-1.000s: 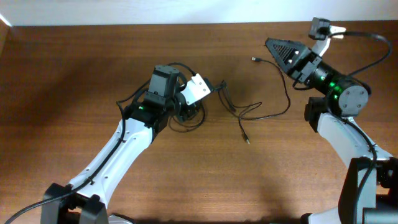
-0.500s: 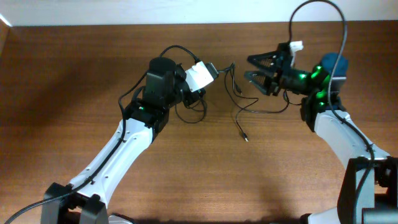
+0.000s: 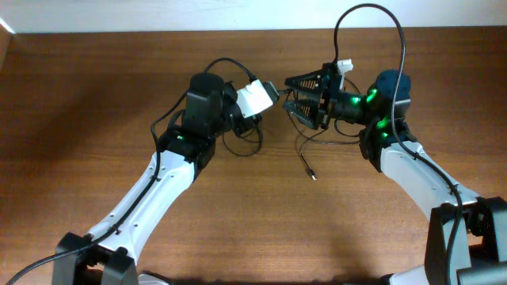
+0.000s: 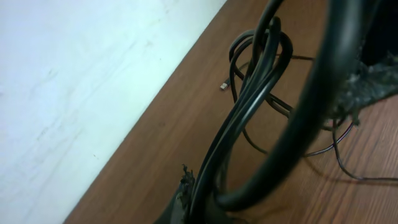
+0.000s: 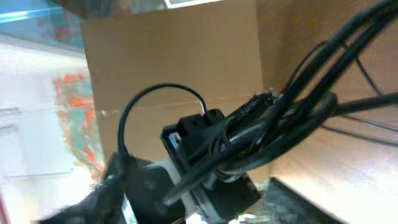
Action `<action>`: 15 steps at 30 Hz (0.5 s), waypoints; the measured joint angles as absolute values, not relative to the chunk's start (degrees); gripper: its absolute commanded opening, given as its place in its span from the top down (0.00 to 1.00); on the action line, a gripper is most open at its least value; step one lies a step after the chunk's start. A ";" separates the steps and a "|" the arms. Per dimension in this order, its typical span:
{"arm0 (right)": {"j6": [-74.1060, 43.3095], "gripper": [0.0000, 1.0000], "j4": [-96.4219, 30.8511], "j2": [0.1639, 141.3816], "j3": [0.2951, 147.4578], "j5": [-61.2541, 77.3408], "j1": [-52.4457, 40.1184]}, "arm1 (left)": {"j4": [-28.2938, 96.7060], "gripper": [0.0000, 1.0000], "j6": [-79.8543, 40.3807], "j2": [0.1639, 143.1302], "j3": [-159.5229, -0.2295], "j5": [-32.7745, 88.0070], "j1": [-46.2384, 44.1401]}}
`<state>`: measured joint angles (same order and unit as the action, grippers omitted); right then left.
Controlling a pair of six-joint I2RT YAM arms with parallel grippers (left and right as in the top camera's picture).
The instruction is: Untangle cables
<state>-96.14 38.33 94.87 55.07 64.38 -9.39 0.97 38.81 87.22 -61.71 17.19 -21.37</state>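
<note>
cables: thin black cables [image 3: 304,158], round, matte and limp. They sit mid-table between the two grippers, and one strand trails down to a small metal-tipped plug [image 3: 314,177]. More thin loops lie by the left wrist (hard to tell from the arm wiring there).
connector: small connector [image 4: 224,84] lying flat on the wood near the wall, seen from the left wrist.
left gripper: left gripper [image 3: 272,89] has a white housing and dark tips. Its fingers are together; one cord leaves right at the tip and looks pinched there.
right gripper: right gripper [image 3: 288,91] has black tapered fingers, spread apart and aimed at the left tip. Cord runs near the gap, but I can't confirm contact.
arm cable: thick glossy arm cable [image 3: 368,6] arches over the right arm. Blurred black wiring fills both wrist views.
LEDs: green LEDs [image 3: 371,96] glow on the right arm.
table: table [image 3: 95,95] is brown wood grain, smooth, with a slight sheen.
room: white wall [image 3: 158,16] runs along the far edge, faintly scuffed. The right wrist view shows a cardboard-brown panel [image 5: 174,56] and blurred coloured shapes.
writing: white tag [image 3: 342,66] on the right arm, too small to read.
</note>
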 measured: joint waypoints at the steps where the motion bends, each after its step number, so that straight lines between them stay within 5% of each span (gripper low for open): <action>1: -97.60 0.51 38.26 94.87 55.07 64.12 -9.39 | 0.99 1.00 40.01 87.22 -61.71 17.19 -21.37; 5: -100.55 0.57 38.20 94.87 55.07 63.29 -9.43 | 0.73 1.00 42.19 87.24 -61.71 17.34 -21.37; 10: -101.56 0.93 38.24 94.87 55.07 62.13 -10.81 | -0.62 1.00 42.92 87.24 -61.71 17.37 -21.37; 15: -101.82 0.96 38.15 94.87 55.07 61.49 -11.84 | -0.58 1.00 42.92 87.24 -61.71 17.37 -21.32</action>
